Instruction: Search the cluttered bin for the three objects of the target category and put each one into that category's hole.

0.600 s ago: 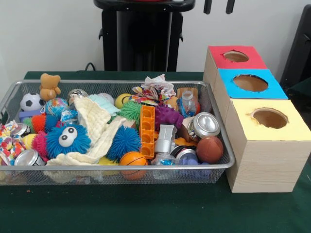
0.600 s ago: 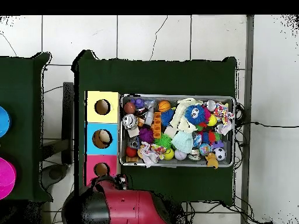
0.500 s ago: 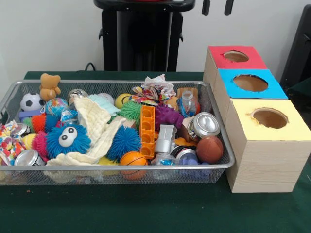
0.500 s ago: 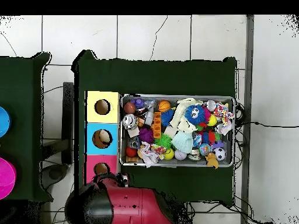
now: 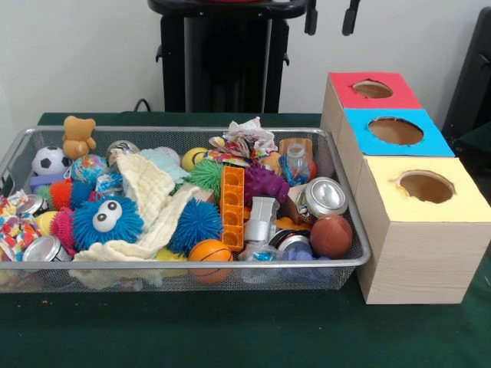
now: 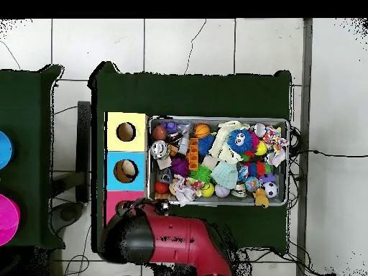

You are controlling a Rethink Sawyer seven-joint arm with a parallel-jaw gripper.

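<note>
My gripper (image 5: 331, 17) hangs high behind the red-topped box (image 5: 374, 90), fingers apart and empty. My arm (image 6: 169, 241) covers that box from overhead. The cluttered bin (image 5: 349, 222) sits beside the boxes.

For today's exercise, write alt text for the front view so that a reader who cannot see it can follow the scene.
A wire mesh bin on a green table is crammed with toys: a blue fuzzy ball with googly eyes, a small basketball, a soccer ball, cans and cloths. To its right stand three wooden boxes with holes, topped red, blue and yellow. The robot's open tool hangs at the top edge.
</note>
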